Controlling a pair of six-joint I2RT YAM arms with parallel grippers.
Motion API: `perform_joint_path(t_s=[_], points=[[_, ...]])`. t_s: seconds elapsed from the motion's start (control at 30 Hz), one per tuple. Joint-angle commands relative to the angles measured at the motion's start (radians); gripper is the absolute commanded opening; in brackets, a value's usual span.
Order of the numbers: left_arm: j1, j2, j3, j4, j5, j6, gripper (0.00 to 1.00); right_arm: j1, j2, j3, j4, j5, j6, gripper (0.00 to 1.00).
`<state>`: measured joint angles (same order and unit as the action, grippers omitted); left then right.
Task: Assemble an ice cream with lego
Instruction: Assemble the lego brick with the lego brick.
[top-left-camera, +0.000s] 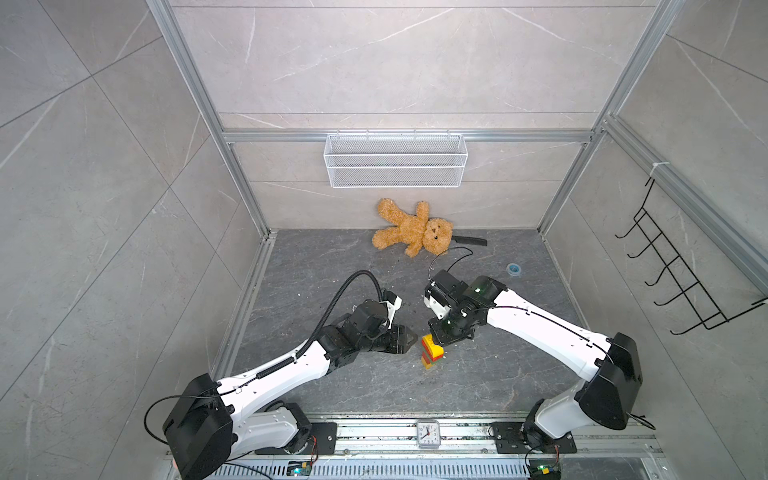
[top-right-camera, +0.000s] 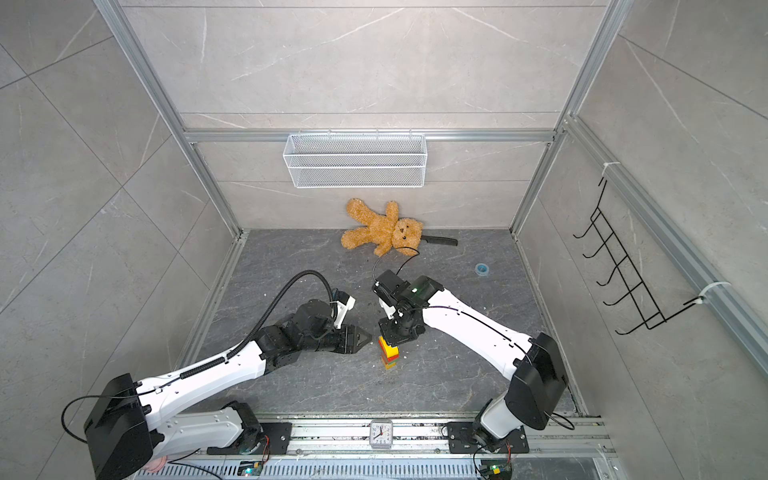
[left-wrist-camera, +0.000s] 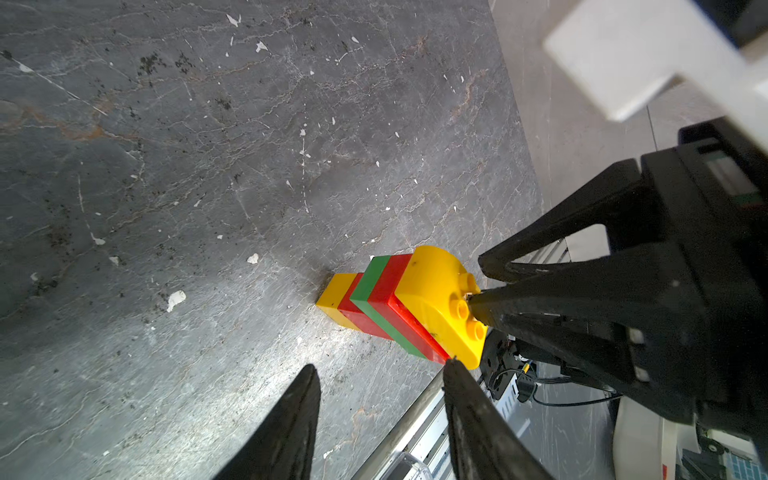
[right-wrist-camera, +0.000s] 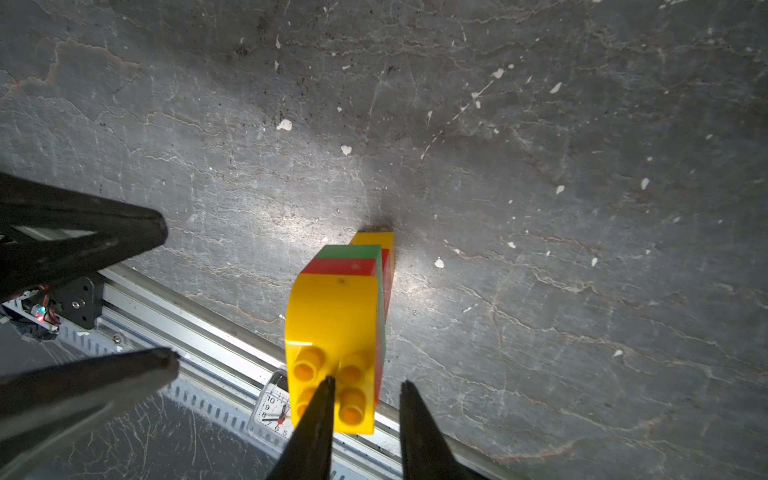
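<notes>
Lego ice cream (top-left-camera: 432, 353) upright on the table (top-left-camera: 332, 266), right pincer (right-wrist-camera: 368, 382) narrowly parted, one tip seemingly on its rounded yellow cap (right-wrist-camera: 332, 316), left pincer (left-wrist-camera: 381, 368) spread just beside.

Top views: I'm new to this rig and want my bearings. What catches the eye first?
The ice cream, a bright yellow, red and green brick stack, stands upright on the dark floor near the front. The right gripper reaches its rounded yellow cap from above, and the left gripper sits open beside it. A brown teddy bear lies against the back wall.
</notes>
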<state>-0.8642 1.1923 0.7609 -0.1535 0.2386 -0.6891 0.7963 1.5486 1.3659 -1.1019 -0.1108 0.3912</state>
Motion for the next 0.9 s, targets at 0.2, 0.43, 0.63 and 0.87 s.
perform_joint_path(t_s=[0.2,0.43,0.63,0.87], points=[[-0.002,0.028,0.012,0.022,0.006,-0.001,0.51,0.017,-0.023,-0.014,-0.003,-0.021,0.000,0.29],[-0.002,0.034,0.010,0.030,0.006,-0.001,0.51,0.028,-0.001,0.006,-0.016,-0.018,-0.020,0.29],[-0.002,0.044,0.012,0.042,0.016,-0.001,0.51,0.028,0.001,0.002,-0.023,-0.003,-0.028,0.29],[-0.004,0.059,0.033,0.043,0.031,0.008,0.51,0.025,-0.011,-0.024,0.004,0.004,-0.026,0.29]])
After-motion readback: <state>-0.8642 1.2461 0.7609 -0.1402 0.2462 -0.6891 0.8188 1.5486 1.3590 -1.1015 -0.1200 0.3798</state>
